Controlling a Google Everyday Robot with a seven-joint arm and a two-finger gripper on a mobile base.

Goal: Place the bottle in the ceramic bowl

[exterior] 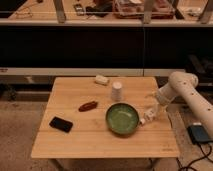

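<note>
- Table [75, 145]: the left half is mostly bare wood. A flat black slab [61, 124] lies near the front-left, with a reddish-brown lump [88, 106] behind it. Both are well apart from where I'm working.
- Back row: a whitish block [101, 79] sits near the far edge, with an upturned white cup [116, 91] to its right. The cup stands just behind the bowl, so I'd keep any swing over it high.
- Green bowl [122, 119]: right of centre, nothing in it, wide and shallow. It makes an easy target from its right side.
- Bottle [143, 121]: outside the bowl, just beside its right rim, lying tilted at the tip of the claw. Not in the bowl yet.
- My read on handling: small, slim, light plastic, probably slick and prone to rolling. I'd pinch across the body at mid-length, not the cap, and let it go low so it doesn't bounce on the glaze.
- Claw [148, 116]: about a hand's width above the table on the right, right at the bottle, spread wide and not clamped. I can't tell whether it touches the bottle.
- Room: the move is short and leftward over the rim. The table's right edge is near the arm [175, 90], and a nudged bottle could roll off there.
</note>
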